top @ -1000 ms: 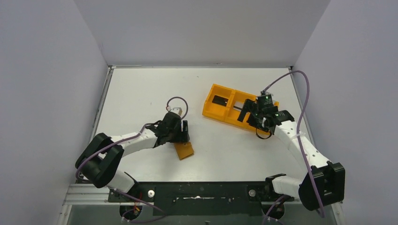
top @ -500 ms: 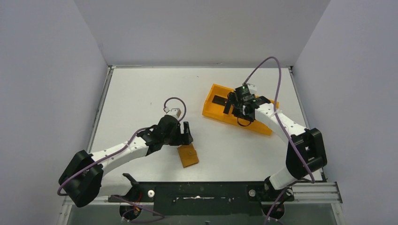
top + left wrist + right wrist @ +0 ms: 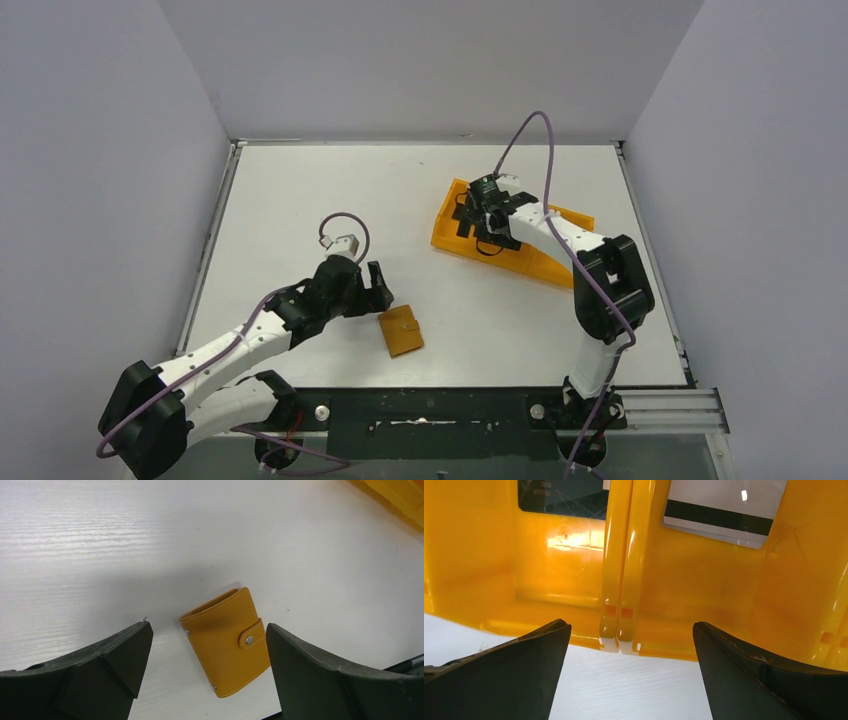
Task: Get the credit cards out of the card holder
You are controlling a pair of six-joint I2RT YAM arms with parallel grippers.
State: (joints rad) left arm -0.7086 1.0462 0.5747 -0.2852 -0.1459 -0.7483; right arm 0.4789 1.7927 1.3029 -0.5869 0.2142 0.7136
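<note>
The card holder lies folded shut on the table, its snap tab fastened; it also shows in the left wrist view. My left gripper is open and empty, just up-left of the holder and clear of it; its jaws stand wide. My right gripper is open and empty over the left end of the orange tray. Two credit cards lie in the tray: a dark one and a pale one with a black stripe. The right gripper hides them in the top view.
The tray's divider wall runs between the two card compartments, and its near rim meets the white table. A corner of the tray shows in the left wrist view. Grey walls enclose the table on three sides.
My left gripper has risen away from the holder and opened wider. My right gripper has moved left along the tray to its left end.
</note>
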